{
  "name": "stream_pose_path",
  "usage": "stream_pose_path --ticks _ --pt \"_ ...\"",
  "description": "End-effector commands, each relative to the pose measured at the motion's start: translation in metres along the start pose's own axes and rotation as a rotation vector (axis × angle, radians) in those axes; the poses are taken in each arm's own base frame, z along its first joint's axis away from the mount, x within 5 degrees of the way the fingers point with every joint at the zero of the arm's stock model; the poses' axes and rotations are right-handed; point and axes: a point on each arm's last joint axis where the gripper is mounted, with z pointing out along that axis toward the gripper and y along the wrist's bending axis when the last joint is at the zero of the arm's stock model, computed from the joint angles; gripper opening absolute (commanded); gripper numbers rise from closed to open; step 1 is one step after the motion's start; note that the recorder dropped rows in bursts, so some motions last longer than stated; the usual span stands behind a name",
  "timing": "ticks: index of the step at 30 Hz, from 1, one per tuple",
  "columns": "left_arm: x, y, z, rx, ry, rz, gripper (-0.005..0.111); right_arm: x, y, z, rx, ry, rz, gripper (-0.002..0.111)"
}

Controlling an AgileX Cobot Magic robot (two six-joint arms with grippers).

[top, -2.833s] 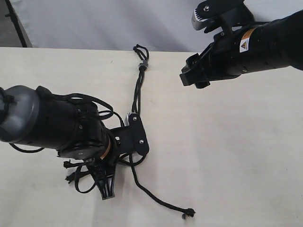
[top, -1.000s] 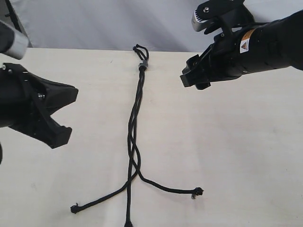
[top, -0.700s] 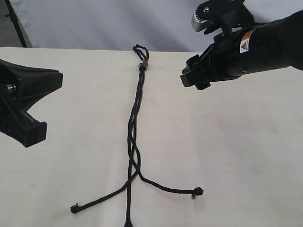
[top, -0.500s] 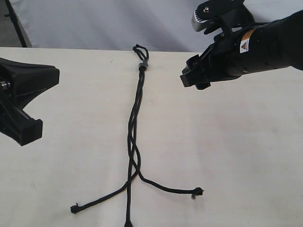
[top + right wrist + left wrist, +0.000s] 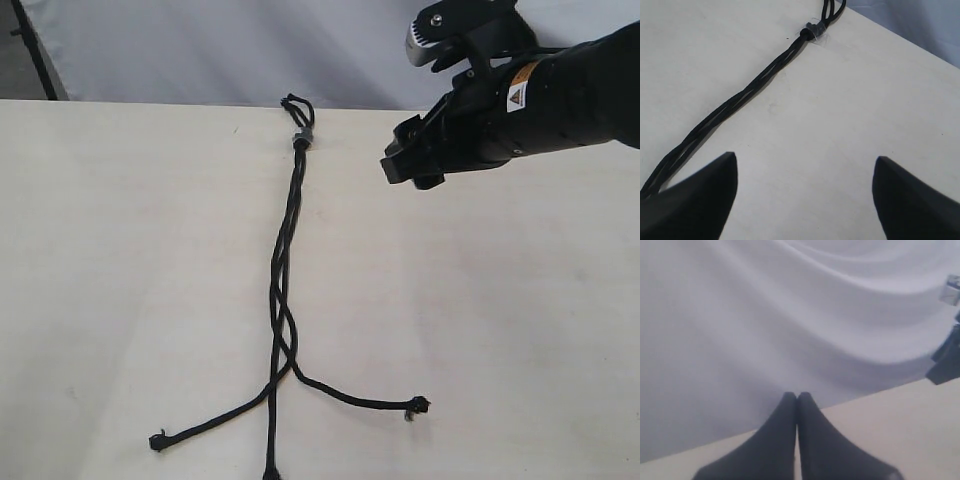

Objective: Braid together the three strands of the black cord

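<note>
- The right gripper (image 5: 805, 164) is wide open and holds nothing. Its two dark fingertips (image 5: 715, 185) stand far apart with only bare counter (image 5: 850, 120) between them.
- In the exterior view its jaws merge into one dark block at the end of the right arm (image 5: 540, 100), so their spread is hard to read there. The arm's far part is cut off by the frame edge.
- The black cord (image 5: 285, 250) lies flat on the counter, apart from this gripper and on the side toward the left arm.
- Nearest the right gripper is the cord's bound end, where a grey band (image 5: 303, 135) sits just below a small loop (image 5: 297, 104). The right wrist view shows the band, but the frame edge cuts off most of the loop.
- Running away from the band, the three strands (image 5: 280, 330) lie loosely crossed over one another in a narrow line.
- Farther from the gripper they fan out. One frayed end (image 5: 157, 440) points toward the left arm's side and another (image 5: 418, 405) toward the right arm's side. The middle one (image 5: 270, 470) runs off the picture edge, so its tip is hidden.
- The left gripper (image 5: 797, 399) is closed, with its tips pressed together and nothing between them. It appears only in its own wrist view.
- Beyond it are a pale cloth (image 5: 790, 315), a strip of counter, and a blurred dark shape (image 5: 946, 360) at the frame edge that is too soft to identify.
</note>
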Motion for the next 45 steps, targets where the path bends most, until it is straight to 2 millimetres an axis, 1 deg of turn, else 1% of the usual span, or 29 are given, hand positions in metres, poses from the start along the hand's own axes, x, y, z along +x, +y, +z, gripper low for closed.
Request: stream_pose_path --ticks 1,6,11,18,26,39,43,45 --pt "0.007 0.010 -0.011 -0.156 0.025 0.021 0.000 0.001 -0.002 -0.002 0.007 -0.003 -0.002 0.071" --pt "0.004 0.015 -0.014 -0.238 -0.003 0.050 0.000 0.001 -0.002 -0.002 0.007 -0.003 -0.002 0.071" --pt "0.008 0.019 -0.016 -0.288 0.037 0.039 0.000 0.001 -0.002 -0.002 0.007 -0.003 -0.002 0.071" --pt "0.014 0.021 -0.029 -0.394 0.072 -0.075 0.000 0.001 -0.002 -0.002 0.007 -0.003 -0.002 0.071" --pt "0.031 0.021 -0.034 -0.413 0.255 -0.129 0.000 0.001 -0.002 -0.002 0.007 -0.003 0.003 0.071" --pt "0.034 0.019 -0.034 -0.398 0.286 -0.115 0.000 0.001 -0.002 -0.002 0.007 -0.003 0.003 0.071" --pt "0.041 0.018 -0.036 -0.397 0.366 -0.130 0.000 0.001 -0.002 -0.002 0.007 -0.003 0.003 0.071" --pt "0.041 0.018 -0.036 -0.397 0.376 -0.132 0.000 0.001 -0.002 -0.002 0.007 -0.003 0.003 0.071"
